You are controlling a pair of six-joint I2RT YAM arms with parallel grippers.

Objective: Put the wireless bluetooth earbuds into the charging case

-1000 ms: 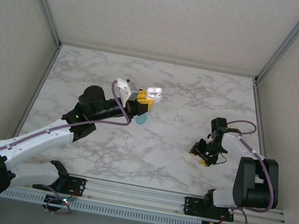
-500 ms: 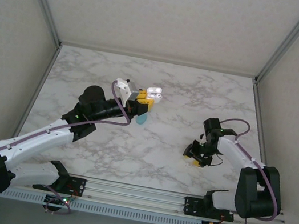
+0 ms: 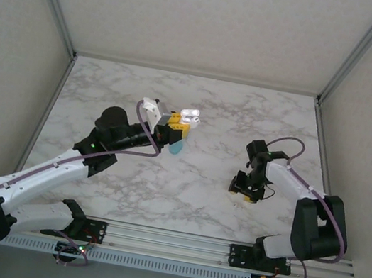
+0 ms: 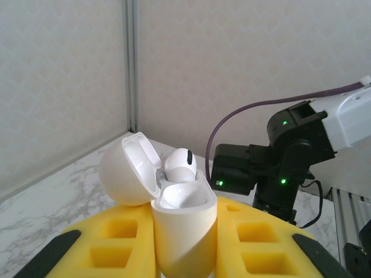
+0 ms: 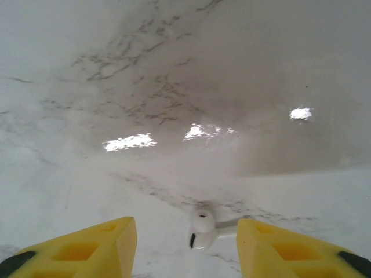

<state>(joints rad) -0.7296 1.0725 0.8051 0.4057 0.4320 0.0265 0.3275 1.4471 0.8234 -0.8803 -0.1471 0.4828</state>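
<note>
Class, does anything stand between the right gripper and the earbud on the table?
Nothing visible does. The earbud lies on the bare marble table, in the gap between the right gripper's open yellow fingers.

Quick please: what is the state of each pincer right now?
Left pincer: closed on the open case.
Right pincer: open, either side of an earbud lying on the table, not gripping it.

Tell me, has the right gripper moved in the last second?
Yes. The right gripper has shifted left across the table, away from its right edge and toward its middle.
</note>
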